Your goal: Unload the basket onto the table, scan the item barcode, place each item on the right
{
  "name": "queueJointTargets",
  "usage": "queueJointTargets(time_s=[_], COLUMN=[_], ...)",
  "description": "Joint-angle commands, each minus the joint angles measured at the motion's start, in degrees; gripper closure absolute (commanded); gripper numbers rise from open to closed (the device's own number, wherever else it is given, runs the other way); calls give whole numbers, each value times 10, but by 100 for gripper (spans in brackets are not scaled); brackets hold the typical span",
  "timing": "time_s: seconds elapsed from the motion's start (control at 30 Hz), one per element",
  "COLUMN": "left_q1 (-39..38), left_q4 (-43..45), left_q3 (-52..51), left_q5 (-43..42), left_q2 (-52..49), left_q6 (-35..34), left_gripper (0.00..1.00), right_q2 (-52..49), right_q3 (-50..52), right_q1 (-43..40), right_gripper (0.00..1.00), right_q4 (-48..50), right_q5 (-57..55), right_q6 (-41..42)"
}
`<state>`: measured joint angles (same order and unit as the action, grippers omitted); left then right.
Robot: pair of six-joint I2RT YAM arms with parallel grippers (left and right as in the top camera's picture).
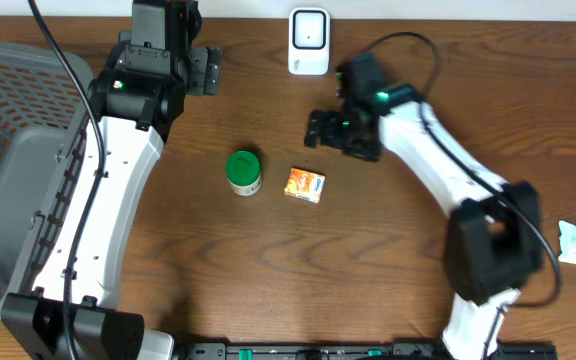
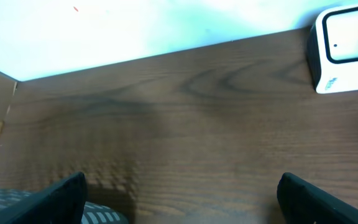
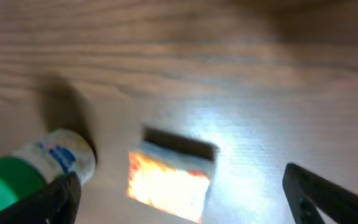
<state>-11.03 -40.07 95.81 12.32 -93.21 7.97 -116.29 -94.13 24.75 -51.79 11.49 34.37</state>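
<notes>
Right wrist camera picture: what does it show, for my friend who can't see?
A blurry, brightly lit orange box lies on the wooden table, ahead of the open right gripper. A green and white bottle is at the left edge.

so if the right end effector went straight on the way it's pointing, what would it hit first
Probably the orange box, centred ahead of the open right end effector in its wrist view. The green-capped bottle lies off to one side. That view is blurred, so depth is unsure.
</notes>
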Motion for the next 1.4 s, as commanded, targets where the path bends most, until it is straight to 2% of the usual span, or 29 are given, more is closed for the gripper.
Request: queueJointTargets(time_s=[0.0, 0.1, 0.23, 0.97, 1.03, 1.07, 1.13, 1.37], left_q1=[1, 1, 1, 1, 1, 1, 1, 1], left_q4=[0, 0, 0, -1, -1, -1, -1, -2], left_q3=[0, 0, 0, 0, 0, 0, 0, 0], left_q5=[3, 3, 3, 3, 3, 3, 3, 3], left_q2=[8, 8, 8, 8, 8, 8, 8, 8], left_q6=[3, 4, 4, 4, 4, 3, 4, 3], left_gripper=[2, 2, 2, 2, 2, 2, 2, 2], right_q2=[-58, -98, -112, -206, -211, -212, -212, -212], right_q3=[-95, -165, -167, -166, -166, -165, -165, -165], right_q1=[31, 45, 53, 101, 102, 102, 102, 101], right_gripper=[1, 1, 1, 1, 5, 12, 18, 22], right_q4=[-43, -131, -163, -165, -166, -167, -168, -182], right_q5=[-60, -97, -90, -52, -52, -52, -52, -47], right_q6=[26, 80, 111, 109, 110, 110, 110, 110])
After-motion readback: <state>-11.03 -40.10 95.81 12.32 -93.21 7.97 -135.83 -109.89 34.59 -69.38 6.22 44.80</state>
